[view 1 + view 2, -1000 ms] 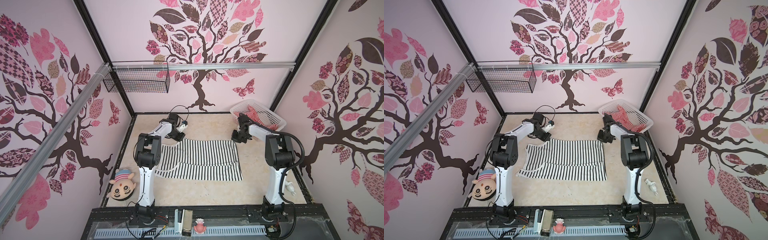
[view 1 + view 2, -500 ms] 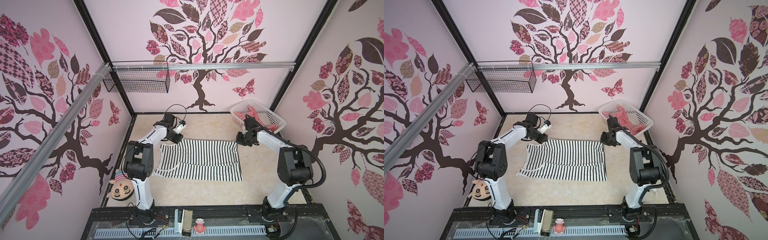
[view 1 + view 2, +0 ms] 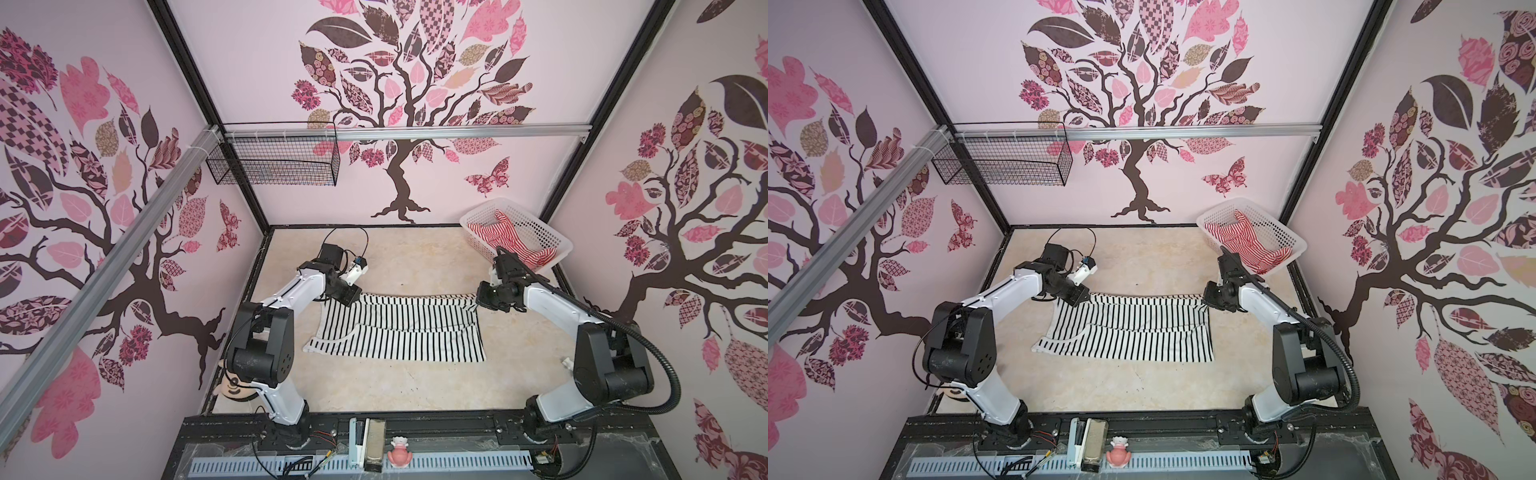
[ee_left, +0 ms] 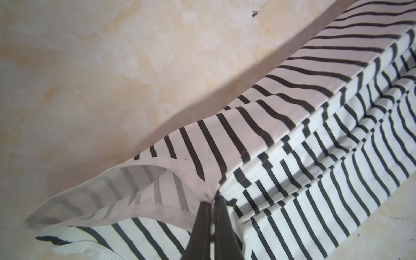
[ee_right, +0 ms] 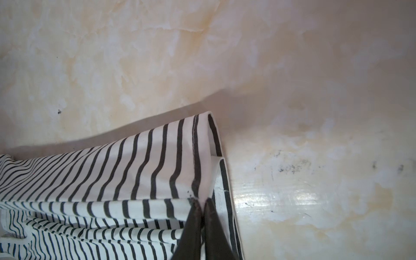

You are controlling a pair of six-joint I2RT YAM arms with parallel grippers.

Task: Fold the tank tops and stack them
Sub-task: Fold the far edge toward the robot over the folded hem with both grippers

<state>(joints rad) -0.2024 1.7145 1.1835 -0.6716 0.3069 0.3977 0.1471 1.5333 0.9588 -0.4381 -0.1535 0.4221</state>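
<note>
The black-and-white top (image 3: pixel 399 332) lies in the middle of the worktop (image 3: pixel 415 257). Its near half is flat. Its far edge is raised and stretched between the two arms, with a shadow under it in both wrist views. Bare worktop runs from that far edge to the back wall, and another bare band lies between the near hem and the front rail. The arms' elbows stand in the strips to either side wall.

A white basket (image 3: pixel 552 241) sits in the far right corner, just behind the right arm's wrist. The red top (image 3: pixel 498 237) is bunched inside it, with one strap over the rim. A wire basket (image 3: pixel 274 166) hangs from the rail up at the back left, above the worktop. A plush face (image 3: pixel 232 386) peeks out at the near left edge, mostly hidden by the left arm. A small white thing (image 3: pixel 567 362) lies by the right arm's elbow, too small to make out.

The left fingers (image 4: pixel 202 225) are pressed together on the top's white-trimmed edge at its far left corner — the cloth gathers to a point there. The right fingers (image 5: pixel 191 225) are likewise closed, pinching the far right corner beside the hem.
</note>
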